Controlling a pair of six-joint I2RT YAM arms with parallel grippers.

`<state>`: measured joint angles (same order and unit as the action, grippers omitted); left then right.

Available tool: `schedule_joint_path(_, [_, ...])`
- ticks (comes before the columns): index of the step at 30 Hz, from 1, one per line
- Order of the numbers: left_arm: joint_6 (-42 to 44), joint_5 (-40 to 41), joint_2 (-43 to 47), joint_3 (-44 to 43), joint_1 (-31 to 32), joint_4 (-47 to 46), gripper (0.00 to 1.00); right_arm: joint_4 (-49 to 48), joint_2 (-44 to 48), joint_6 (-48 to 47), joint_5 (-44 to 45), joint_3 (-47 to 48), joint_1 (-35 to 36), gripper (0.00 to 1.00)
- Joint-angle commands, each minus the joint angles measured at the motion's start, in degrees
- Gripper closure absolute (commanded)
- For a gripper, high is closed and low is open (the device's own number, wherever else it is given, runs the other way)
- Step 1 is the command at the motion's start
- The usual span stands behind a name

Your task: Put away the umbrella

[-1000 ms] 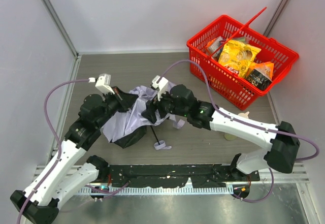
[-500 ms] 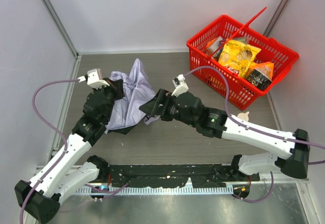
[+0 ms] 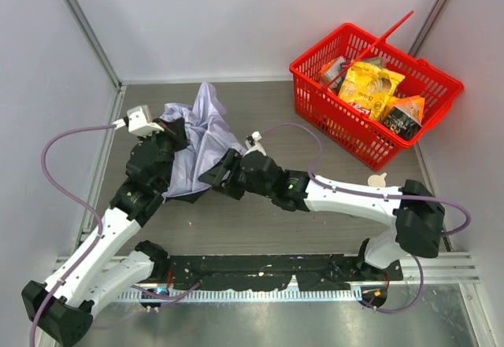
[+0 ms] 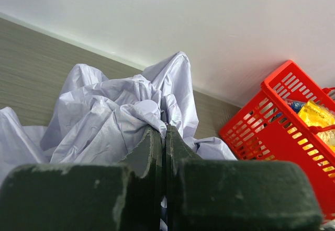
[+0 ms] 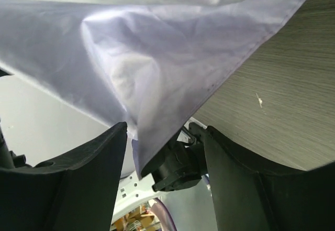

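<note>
The left gripper (image 4: 163,131) has its jaws pressed together on a fold of the umbrella (image 3: 203,127), whose pale fabric is bunched over the rear left of the table (image 3: 260,221). The shaft and handle cannot be made out among the folds. The right gripper (image 5: 162,131) stands with its fingers apart, a fabric corner hanging between them unclamped. At far right, the red basket (image 3: 340,125) is partly cut off in the left wrist view.

Red basket (image 3: 335,125) with snack packets (image 3: 368,87)
</note>
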<state>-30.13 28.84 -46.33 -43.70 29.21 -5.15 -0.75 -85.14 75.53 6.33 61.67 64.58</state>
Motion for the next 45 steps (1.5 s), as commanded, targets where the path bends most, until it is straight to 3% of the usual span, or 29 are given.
schedule_joint_path(1, [-1.07,2.36,1.24,-2.53,0.41,-8.12,1.0,-4.43,-3.0,6.03,-2.54,3.63,0.9,0.36])
schedule_joint_path(8, [-0.19,5.16,-0.52,-4.46,0.93,-6.9,1.0,-3.64,-5.91,7.0,-2.28,4.51,2.48,0.43])
schedule_joint_path(12, [-0.72,8.42,-1.49,-5.08,1.46,-5.4,1.0,-3.99,-6.61,7.97,-2.64,4.6,2.57,0.53])
schedule_joint_path(14, [-1.77,9.56,-1.57,-4.9,1.46,-4.79,1.0,-4.96,-6.44,7.71,-2.99,4.25,2.66,0.78])
schedule_joint_path(15, [-2.38,10.26,-1.75,-5.16,1.55,-4.09,1.0,-5.57,-6.26,7.44,-2.81,3.55,2.66,0.98])
schedule_joint_path(18, [-7.03,14.3,-2.89,-8.32,1.46,2.92,1.0,-7.67,-3.47,0.71,-2.37,-0.04,2.66,0.99])
schedule_joint_path(20, [-15.61,17.64,-3.42,-11.47,1.55,11.7,1.0,-19.5,-0.83,-8.22,-5.42,-6.88,2.4,0.99])
schedule_joint_path(21, [-19.32,18.09,-3.68,-13.49,1.55,16.52,1.0,-32.77,-0.29,-13.95,-8.84,-12.22,2.4,0.99])
schedule_joint_path(22, [-23.18,17.31,-4.12,-15.25,1.55,21.45,1.0,-39.61,0.76,-22.79,-12.79,-14.45,2.66,0.99])
schedule_joint_path(25, [-28.39,13.8,-4.13,-17.91,1.46,25.45,1.0,-64.11,2.17,-34.9,-21.43,-26.21,2.84,0.99])
schedule_joint_path(28, [-30.43,10.28,-3.25,-17.64,1.46,25.19,1.0,-68.76,2.09,-37.12,-25.48,-28.88,2.57,0.99])
schedule_joint_path(31, [-30.43,8.43,-2.28,-17.21,1.55,25.02,1.0,-70.35,3.48,-34.94,-24.97,-29.41,2.4,0.95])
schedule_joint_path(33, [-29.29,7.99,-0.88,-15.63,1.55,23.09,1.0,-67.47,6.2,-30.3,-21.11,-29.68,1.61,0.83])
schedule_joint_path(34, [-28.59,7.99,-0.18,-14.32,1.55,21.34,1.0,-64.32,7.52,-28.0,-16.83,-28.98,1.52,0.64])
schedule_joint_path(38, [-26.65,10.18,1.94,-11.23,1.46,16.5,1.0,-31.13,11.67,-13.76,-10.11,-20.65,1.43,0.34])
schedule_joint_path(41, [-25.51,11.41,1.15,-10.53,1.46,13.68,1.0,-25.44,12.19,-2.79,-9.06,-18.96,1.95,0.27])
schedule_joint_path(45, [-26.29,11.68,-0.34,-9.74,1.46,10.96,1.0,-20.79,12.98,3.56,-4.33,-18.69,3.01,0.22])
